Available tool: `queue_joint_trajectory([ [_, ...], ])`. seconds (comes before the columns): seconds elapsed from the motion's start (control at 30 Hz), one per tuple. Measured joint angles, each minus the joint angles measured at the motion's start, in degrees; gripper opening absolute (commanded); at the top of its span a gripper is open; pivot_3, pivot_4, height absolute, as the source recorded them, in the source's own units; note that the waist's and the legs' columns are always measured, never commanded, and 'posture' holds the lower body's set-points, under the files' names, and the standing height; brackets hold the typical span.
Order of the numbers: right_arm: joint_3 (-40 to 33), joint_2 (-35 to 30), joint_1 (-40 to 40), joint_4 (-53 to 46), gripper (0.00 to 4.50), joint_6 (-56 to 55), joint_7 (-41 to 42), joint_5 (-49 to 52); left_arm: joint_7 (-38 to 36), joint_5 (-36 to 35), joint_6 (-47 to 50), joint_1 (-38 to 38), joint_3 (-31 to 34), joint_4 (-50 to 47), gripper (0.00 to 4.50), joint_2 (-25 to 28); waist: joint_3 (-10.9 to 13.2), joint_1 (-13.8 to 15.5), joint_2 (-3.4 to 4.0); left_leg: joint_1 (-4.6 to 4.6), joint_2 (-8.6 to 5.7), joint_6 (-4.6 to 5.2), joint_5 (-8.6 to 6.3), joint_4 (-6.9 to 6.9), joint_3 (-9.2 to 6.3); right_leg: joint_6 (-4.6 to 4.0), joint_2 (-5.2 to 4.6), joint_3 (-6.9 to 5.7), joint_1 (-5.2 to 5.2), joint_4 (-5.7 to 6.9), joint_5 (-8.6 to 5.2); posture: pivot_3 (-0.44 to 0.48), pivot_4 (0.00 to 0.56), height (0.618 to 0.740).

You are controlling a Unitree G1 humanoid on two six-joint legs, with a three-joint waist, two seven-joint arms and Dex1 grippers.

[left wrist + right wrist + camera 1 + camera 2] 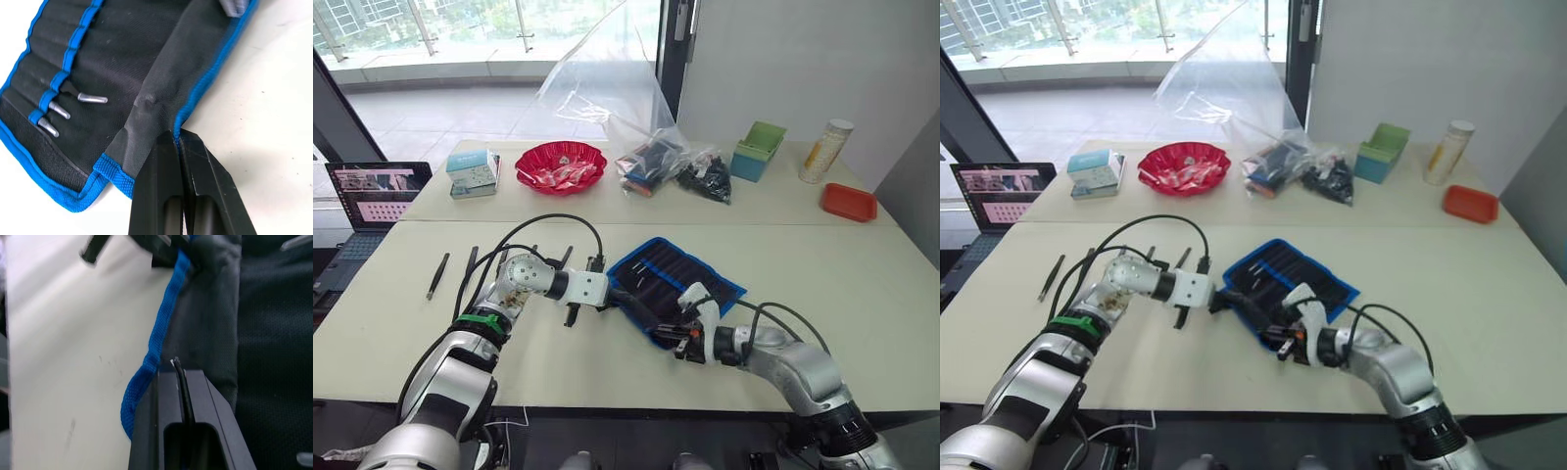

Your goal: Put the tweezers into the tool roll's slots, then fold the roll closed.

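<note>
Tabletop (862, 294), pale and wide, is seen under both arms, with a second pale surface joined behind it. On the near half the tool roll (690, 274) is spread open, a black fabric pouch with bright blue edging, and it lies between the two arms. Its near edge is grasped from both ends. The left gripper (177, 139) is closed on the blue-edged flap at the roll's left corner, as the left wrist view shows the two black fingers pressed together over the fabric. The right gripper (683, 338) is placed at the near right part of the same edge; in the right wrist view its fingers are closed on the blue edging, and a thin black strap lies along them.

Three silver-tipped tweezers (90, 98) are already seated in the slots at one end of the roll. Five more loose tweezers (437, 275) are left on the tabletop, well to the left of the roll, beside the left arm.

At the back, a clear plastic bag (636, 108), a red bowl (560, 164), a green box (758, 150) and a red tray (848, 201) are standing.
</note>
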Motion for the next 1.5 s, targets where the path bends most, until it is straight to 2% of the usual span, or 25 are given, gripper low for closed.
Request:
queue_joint_trajectory([
  [0.17,1.67,0.09,-0.79,2.06,0.0,-4.05,1.92,-2.27,-10.22,-13.08,24.95,6.3,4.73,-15.83,2.55,5.96,-0.01,-0.91,-0.01,0.07,0.1,-0.01,0.01,-0.02,-0.1,0.0,0.1,0.01,0.06,0.03,0.0,0.0,0.15,0.74],
  [0.27,1.66,-0.27,-0.7,2.25,0.0,-4.48,2.51,-3.03,-10.33,-21.55,41.77,9.5,9.27,-27.85,3.54,8.18,-0.02,-0.71,-0.01,0.25,0.07,0.01,-0.01,-0.01,-0.21,0.0,0.09,0.07,0.33,0.0,0.0,0.0,0.15,0.74],
  [0.37,1.62,-0.53,-0.63,2.36,0.0,-4.5,2.59,-4.2,-2.75,-26.64,52.97,11.02,12.39,-35.7,3.54,3.51,-0.06,0.06,-0.08,0.71,0.04,0.44,-0.26,-0.04,-0.29,0.02,0.1,0.11,0.89,-0.38,-0.01,0.0,0.15,0.74],
  [0.53,1.62,0.04,-0.6,2.38,0.0,-4.49,2.58,-4.56,11.44,-26.8,60.93,14.1,12.88,-39.61,2.03,-4.77,-0.1,0.39,-0.12,0.81,0.06,0.47,-0.28,-0.1,-0.17,0.06,0.12,0.26,0.92,-0.55,-0.04,0.0,0.15,0.74],
  [0.73,1.41,-0.06,-0.46,2.15,0.0,-4.36,2.61,-4.76,20.8,-23.03,58.33,17.8,11.31,-39.55,0.02,-8.78,-0.1,0.63,-0.13,0.82,0.05,0.44,-0.26,-0.12,-0.14,0.06,0.09,0.31,0.92,-0.6,-0.03,0.0,0.15,0.74],
  [0.93,1.37,-0.25,-0.47,2.04,0.0,-4.34,3.02,-5.04,26.42,-18.35,49.46,19.86,10.08,-31.19,0.02,-11.74,-0.11,0.78,-0.13,0.8,0.03,0.43,-0.26,-0.14,-0.12,0.06,0.07,0.31,0.91,-0.68,-0.03,0.0,0.15,0.74],
  [1.27,2.34,-1.4,0.25,2.24,0.0,-10.59,8.39,-7.53,27.21,-15.82,36.29,17.6,9.85,-19.16,0.02,-14.15,-0.51,1.58,-0.2,0.85,-0.02,0.44,-0.27,-0.16,-0.11,0.07,0.02,0.3,1.01,-0.82,-0.03,0.0,0.15,0.74],
  [1.43,-1.25,2.57,-1.9,4.56,0.0,-11.38,8.86,-5.46,26.45,-14.95,34.32,17.59,9.58,-18.49,0.02,-14.02,-0.51,1.7,-0.2,0.84,-0.04,0.43,-0.26,-0.17,-0.11,0.08,0.01,0.31,1.0,-0.81,-0.03,0.0,0.15,0.74],
  [1.5,-2.73,4.91,-5.4,9.17,0.0,-16.26,7.54,-6.98,24.69,-14.94,34.02,17.65,9.15,-18.5,0.02,-13.0,-0.52,1.46,-0.21,0.85,-0.01,0.42,-0.25,-0.21,-0.11,0.08,0.03,0.31,0.95,-0.79,-0.03,0.0,0.15,0.74],
])
